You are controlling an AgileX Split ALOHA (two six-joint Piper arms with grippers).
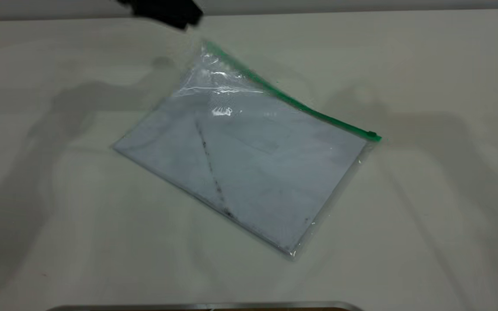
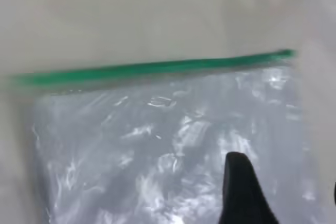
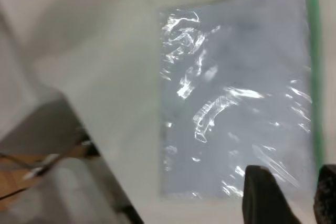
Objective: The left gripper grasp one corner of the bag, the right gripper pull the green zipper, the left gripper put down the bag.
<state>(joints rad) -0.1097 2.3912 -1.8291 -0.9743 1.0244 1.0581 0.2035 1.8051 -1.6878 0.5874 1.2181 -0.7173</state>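
The bag [image 1: 249,160] lies flat on the white table, with white paper and a dark diagonal line inside. The green zipper [image 1: 292,101] runs along its far right edge, and the slider tab [image 1: 372,135] is at the right-hand end. The far corner [image 1: 208,45] looks crumpled. My left gripper [image 1: 164,12] is at the top edge, apart from that corner. In the left wrist view it [image 2: 286,195] is open and empty above the clear plastic, below the green zipper [image 2: 152,68]. My right gripper [image 3: 296,195] is open and empty, with the green zipper [image 3: 314,66] beside it; it is outside the exterior view.
A metal strip [image 1: 205,306] runs along the table's near edge. The right wrist view shows the table edge with wood and cables [image 3: 31,174] below it. Arm shadows fall on the table on both sides of the bag.
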